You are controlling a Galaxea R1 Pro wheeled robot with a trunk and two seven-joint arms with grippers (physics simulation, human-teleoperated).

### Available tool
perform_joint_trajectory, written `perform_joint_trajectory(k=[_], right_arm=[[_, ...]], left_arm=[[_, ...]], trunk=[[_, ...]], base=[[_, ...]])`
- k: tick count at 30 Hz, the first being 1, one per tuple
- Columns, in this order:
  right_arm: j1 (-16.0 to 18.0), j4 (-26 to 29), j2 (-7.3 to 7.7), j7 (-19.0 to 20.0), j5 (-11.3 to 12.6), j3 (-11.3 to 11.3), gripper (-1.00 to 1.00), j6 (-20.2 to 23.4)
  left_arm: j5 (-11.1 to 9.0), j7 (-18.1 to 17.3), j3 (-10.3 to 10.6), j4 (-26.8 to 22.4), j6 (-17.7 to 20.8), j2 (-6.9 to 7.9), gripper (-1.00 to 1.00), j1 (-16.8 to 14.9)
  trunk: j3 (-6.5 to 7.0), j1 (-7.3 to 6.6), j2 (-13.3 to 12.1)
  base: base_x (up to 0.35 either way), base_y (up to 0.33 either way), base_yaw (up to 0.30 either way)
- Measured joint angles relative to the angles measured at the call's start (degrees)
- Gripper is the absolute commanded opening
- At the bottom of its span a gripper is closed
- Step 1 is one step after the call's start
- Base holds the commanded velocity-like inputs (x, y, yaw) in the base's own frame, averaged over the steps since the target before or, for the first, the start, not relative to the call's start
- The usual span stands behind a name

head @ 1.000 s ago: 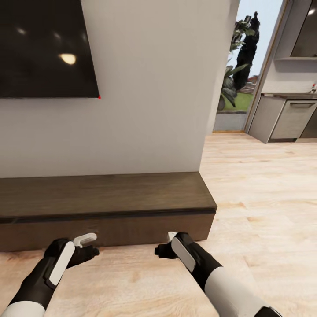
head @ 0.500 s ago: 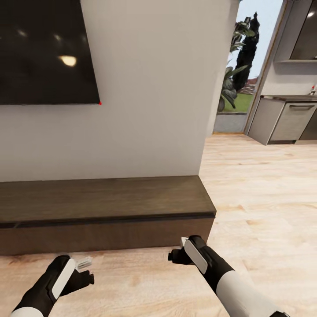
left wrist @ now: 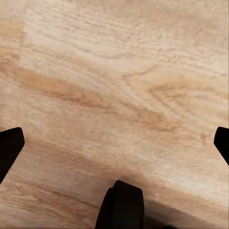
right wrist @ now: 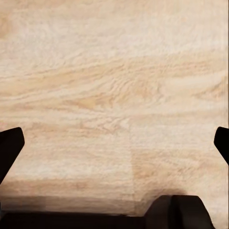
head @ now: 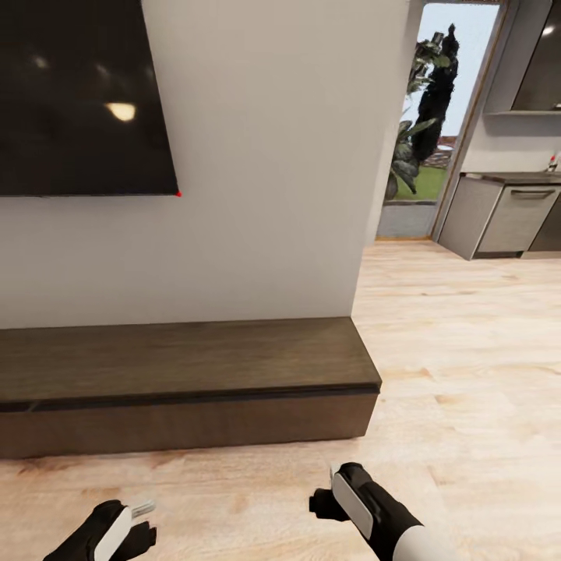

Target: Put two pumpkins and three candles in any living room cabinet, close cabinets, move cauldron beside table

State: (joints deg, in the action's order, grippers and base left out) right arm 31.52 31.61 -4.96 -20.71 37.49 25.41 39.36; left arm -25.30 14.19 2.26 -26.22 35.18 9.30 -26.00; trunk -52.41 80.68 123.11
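**Cabinet closed, both tools empty above the floor**

Cabinet (head: 187, 389), a long, low dark-brown wood unit, stands against the white wall (head: 265, 156) below a wall-mounted television (head: 78, 93); its plain front panels sit flush and its flat top is bare. Left tool (head: 142, 517) and right tool (head: 326, 492) hang low over the wooden floor (head: 467, 374), clear of the cabinet front. In both wrist views the fingertips (left wrist: 10, 148) (right wrist: 9, 145) stand wide apart with bare floorboards between them, so each tool is open and carries nothing. Beyond the cabinet's right end a doorway leads toward grey kitchen units (head: 514, 218) and garden plants (head: 421, 109).

Judged risks: the front panels have no handles, so a tool trying to pull one open may slip off the edge or push it further shut. The arms are held low, and a turn of the base near the cabinet's right corner could clip it. No brands, labels or writing can be read anywhere.
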Motion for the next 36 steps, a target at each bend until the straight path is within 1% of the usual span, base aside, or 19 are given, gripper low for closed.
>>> perform_joint_trajectory(k=[1, 4, 5, 7, 8, 11, 12, 13, 14, 15, 17, 21, 22, 25, 29, 30, 32, 34, 36], right_arm=[[-0.07, -0.99, 0.00, 0.03, -0.12, -0.01, 1.00, -0.73], [-0.29, -7.85, 0.00, 0.28, -0.57, -0.12, 1.00, -6.20], [-0.30, -9.21, -0.01, 0.31, -0.60, -0.12, 1.00, -7.46], [-0.34, -14.48, 0.01, 0.37, -0.65, -0.10, 1.00, -12.70], [-0.33, -15.80, -0.03, 0.38, -0.63, -0.09, 1.00, -14.06], [-0.36, -21.68, -0.25, 0.36, -0.55, -0.07, 1.00, -20.50], [-0.38, -22.39, -0.25, 0.37, -0.54, -0.06, 1.00, -21.42], [-0.65, -23.96, -0.21, 0.37, -0.50, -0.08, 1.00, -23.82], [-0.86, -24.39, -0.20, 0.38, -0.50, -0.06, 1.00, -24.64], [-1.75, -25.17, -0.19, 0.35, -0.50, -0.11, 1.00, -26.71], [-3.26, -25.70, -0.12, 0.34, -0.54, -0.09, 1.00, -29.08], [-6.82, -26.15, 0.12, 0.31, -0.45, -0.11, 1.00, -32.50], [-8.34, -26.23, 0.18, 0.29, -0.35, -0.17, 1.00, -33.99], [-10.64, -26.39, 0.71, 0.23, -0.39, -0.11, 1.00, -36.57], [-12.42, -29.05, 1.58, 0.04, -0.63, -0.12, 1.00, -39.91], [-12.52, -29.73, 1.63, 0.00, -0.67, -0.06, 1.00, -40.60], [-12.82, -32.32, 1.80, -0.17, -0.61, -0.04, 1.00, -44.09], [-13.64, -33.45, 2.09, -0.30, -0.51, -0.12, 1.00, -47.40], [-14.45, -33.86, 2.51, -0.33, -0.53, -0.13, 1.00, -48.93]], left_arm=[[-0.01, -0.03, 0.22, 0.93, -0.89, 0.03, 1.00, -0.01], [-0.01, -0.20, 1.91, 6.75, -6.47, 0.25, 1.00, 0.00], [-0.02, -0.21, 2.20, 7.83, -7.69, 0.30, 1.00, -0.01], [-0.01, -0.36, 3.46, 11.88, -12.96, 0.40, 1.00, -0.01], [-0.03, -0.55, 3.81, 12.90, -14.35, 0.42, 1.00, -0.01], [-0.06, -3.58, 5.31, 18.02, -20.60, 0.49, 1.00, -0.02], [-0.08, -4.23, 5.47, 18.66, -21.34, 0.52, 1.00, -0.02], [-0.12, -5.50, 5.74, 20.07, -23.04, 0.62, 1.00, 0.02], [-0.13, -5.81, 5.81, 20.52, -23.60, 0.67, 1.00, 0.04], [-0.09, -6.33, 5.91, 21.60, -25.23, 0.93, 1.00, 0.38], [-0.17, -6.66, 5.99, 22.50, -27.62, 1.34, 1.00, 0.99], [-0.24, -6.68, 6.07, 23.06, -31.04, 2.00, 1.00, 4.05], [-0.30, -6.62, 6.07, 23.09, -31.98, 2.70, 1.00, 5.10], [-0.37, -6.54, 6.06, 23.31, -32.90, 3.99, 1.00, 6.65], [-0.42, -6.49, 6.10, 24.66, -33.85, 5.74, 1.00, 8.04], [-0.43, -6.48, 6.11, 24.77, -34.13, 5.86, 1.00, 8.24], [-0.47, -6.44, 6.07, 25.01, -35.53, 6.04, 1.00, 9.61], [-0.48, -6.42, 6.05, 25.09, -36.56, 5.98, 1.00, 10.68], [-0.49, -6.42, 6.05, 25.13, -36.95, 5.95, 1.00, 11.09]], trunk=[[0.18, -0.22, -0.40], [0.72, -0.88, -1.60], [0.90, -1.10, -2.00], [1.25, -1.54, -2.81], [1.44, -1.76, -3.21], [1.97, -2.42, -4.41], [2.16, -2.64, -4.81], [2.33, -2.86, -5.21], [2.51, -3.08, -5.61], [2.69, -3.30, -6.01], [3.05, -3.73, -6.81], [3.76, -4.61, -8.42], [3.94, -4.83, -8.82], [4.48, -5.49, -10.02], [5.20, -6.37, -11.62], [5.38, -6.59, -12.03], [5.74, -7.03, -12.83], [6.10, -7.47, -13.63], [6.46, -7.91, -14.43]], base=[[0.000, 0.000, 0.000], [0.000, 0.000, 0.000], [0.000, 0.000, 0.000], [0.000, 0.000, 0.000], [0.000, 0.000, 0.000], [0.000, 0.000, 0.000], [0.000, 0.000, 0.000], [0.000, 0.000, 0.000], [0.000, 0.000, 0.000], [0.000, 0.000, 0.000], [0.000, 0.000, 0.000], [0.000, 0.000, 0.000], [0.000, 0.000, 0.000], [0.000, 0.000, 0.000], [0.000, 0.000, 0.000], [0.000, 0.000, 0.000], [0.000, 0.000, 0.000], [0.000, 0.000, 0.000], [0.000, 0.000, 0.000]])
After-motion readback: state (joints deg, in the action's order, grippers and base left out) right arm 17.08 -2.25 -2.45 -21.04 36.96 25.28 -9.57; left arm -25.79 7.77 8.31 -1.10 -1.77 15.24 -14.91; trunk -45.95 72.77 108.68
